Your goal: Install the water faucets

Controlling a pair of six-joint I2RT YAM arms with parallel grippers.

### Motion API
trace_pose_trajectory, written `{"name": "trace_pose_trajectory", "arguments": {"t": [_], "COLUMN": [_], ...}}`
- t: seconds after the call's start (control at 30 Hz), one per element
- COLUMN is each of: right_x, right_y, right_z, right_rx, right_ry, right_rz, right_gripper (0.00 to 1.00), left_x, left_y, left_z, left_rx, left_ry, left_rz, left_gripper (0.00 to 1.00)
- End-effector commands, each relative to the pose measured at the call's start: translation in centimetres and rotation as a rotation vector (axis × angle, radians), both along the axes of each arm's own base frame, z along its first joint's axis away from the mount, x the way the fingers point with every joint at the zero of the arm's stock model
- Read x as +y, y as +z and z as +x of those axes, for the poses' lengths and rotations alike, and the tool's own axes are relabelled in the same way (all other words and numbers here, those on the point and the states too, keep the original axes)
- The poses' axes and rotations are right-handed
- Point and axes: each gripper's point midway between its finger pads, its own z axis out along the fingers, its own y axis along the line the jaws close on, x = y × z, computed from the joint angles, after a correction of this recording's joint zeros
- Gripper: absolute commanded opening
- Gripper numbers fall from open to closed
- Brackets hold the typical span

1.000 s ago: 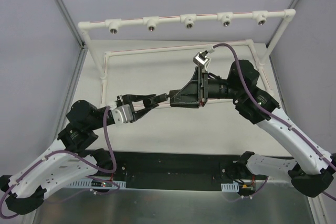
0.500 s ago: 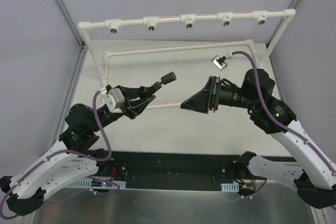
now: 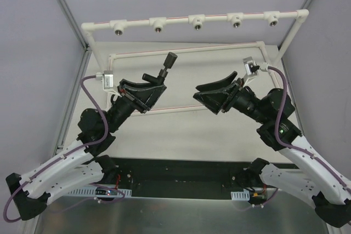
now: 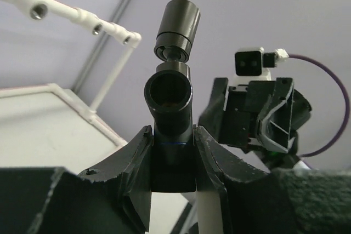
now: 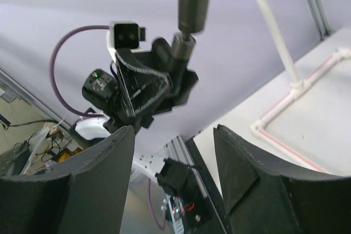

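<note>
No readable text, label or number shows, as far as visible.

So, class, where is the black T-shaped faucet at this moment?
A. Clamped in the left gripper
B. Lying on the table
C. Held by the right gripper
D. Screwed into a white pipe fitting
A: the black T-shaped faucet stands upright between the closed fingers of the left gripper, raised off the table, while the right gripper is open and empty.

Smooth matt faucet (image 4: 173, 130); white plastic pipe frame (image 3: 178, 19).
</note>
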Motion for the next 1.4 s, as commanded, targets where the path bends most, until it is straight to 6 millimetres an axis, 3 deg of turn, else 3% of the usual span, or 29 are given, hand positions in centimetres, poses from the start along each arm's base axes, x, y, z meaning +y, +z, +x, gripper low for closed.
{"name": "trace_pose_trajectory", "arguments": {"t": [0.0,0.4,0.57,0.97,1.37], "right_x": [0.0,0.6,0.9,1.2,1.7], "right_y": [6.1,7.9,8.6,10.7,10.8], "right_z": [0.0,1.0,1.1,-0.6,0.0], "right_rx": [-0.196,-0.269,-0.277,-0.337,-0.309], "right_ry": [0.001,-0.023,-0.015,0.075,0.068], "right_rz": [0.186,0.230,0.253,0.327,0.326], "right_gripper": [0.66,0.65,0.64,0.67,0.64], "left_x": [-0.3,-2.0,-2.7,-3.5,-4.2], "left_y": [7.4,9.5,9.6,9.4,9.4], "left_z": [-3.9,-5.5,-5.6,-5.6,-6.1], "left_rx": [-0.035,-0.049,-0.039,-0.016,-0.012], "left_ry": [-0.260,-0.465,-0.514,-0.582,-0.635], "left_rz": [-0.260,-0.346,-0.355,-0.386,-0.373], "left_gripper": [0.00,0.00,0.00,0.00,0.00]}}
